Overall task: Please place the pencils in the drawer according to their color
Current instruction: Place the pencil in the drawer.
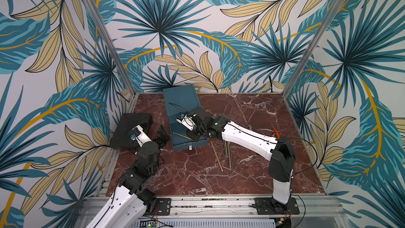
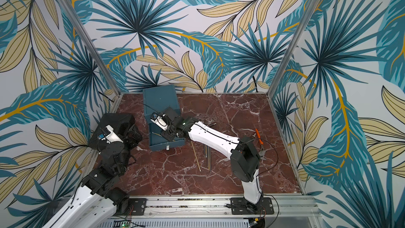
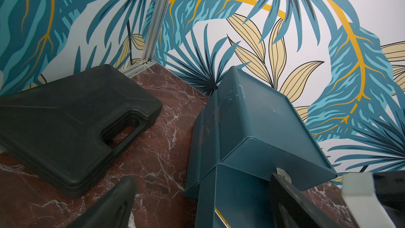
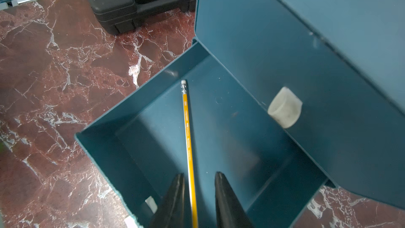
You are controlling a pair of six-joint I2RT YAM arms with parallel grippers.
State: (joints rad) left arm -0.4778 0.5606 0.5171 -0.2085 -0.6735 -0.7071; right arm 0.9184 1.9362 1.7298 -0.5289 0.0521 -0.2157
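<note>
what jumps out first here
Leafy blue wallpaper fills the walls. On the red marble table, the right claw hangs open over a pulled-out teal drawer with one yellow pencil inside. More pencils lie loose beside it, and a black case sits near the left claw.

pencil (image 4: 188, 137) in drawer (image 4: 129, 117), case (image 1: 125, 124) left of it

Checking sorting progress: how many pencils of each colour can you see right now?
Yellow pencils: 2 (one in the open drawer at, one on the table at)
Dark grey pencils: 3, on the table
Total: 5; the right arm may hide more.
</note>
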